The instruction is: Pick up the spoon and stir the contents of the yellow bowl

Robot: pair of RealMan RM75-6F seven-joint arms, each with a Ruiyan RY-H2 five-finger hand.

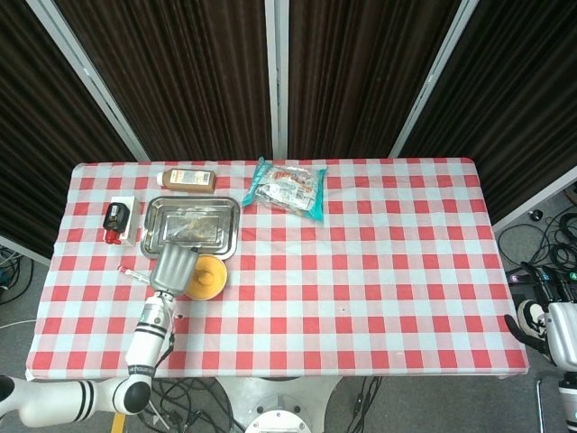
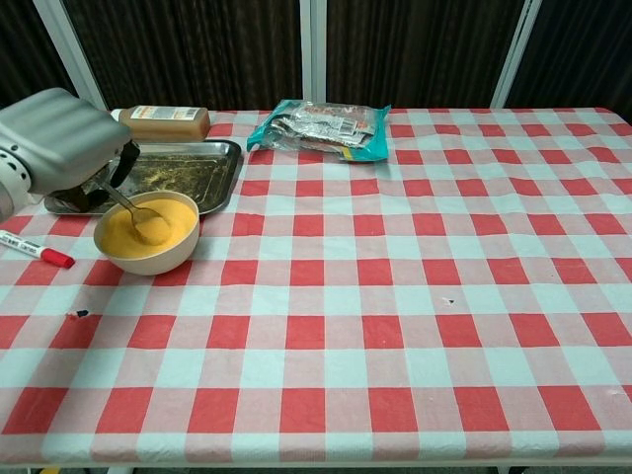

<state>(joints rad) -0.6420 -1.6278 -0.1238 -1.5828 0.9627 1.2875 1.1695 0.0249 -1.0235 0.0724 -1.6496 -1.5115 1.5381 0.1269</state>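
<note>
Spoon (image 2: 138,217) held by handle in left hand (image 2: 61,148), tip dipped in yellow bowl (image 2: 148,259). Spoon judged light, stiff, slippery; high grip advised. Right hand (image 1: 552,327) open and empty.

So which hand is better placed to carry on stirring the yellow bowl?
The left hand: it already holds the spoon, whose tip sits in the yellow bowl. The right hand hangs off the table's far right edge, away from both.

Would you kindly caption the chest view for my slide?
Left robot hand holds a spoon in the yellow bowl beside a metal tray.
</note>
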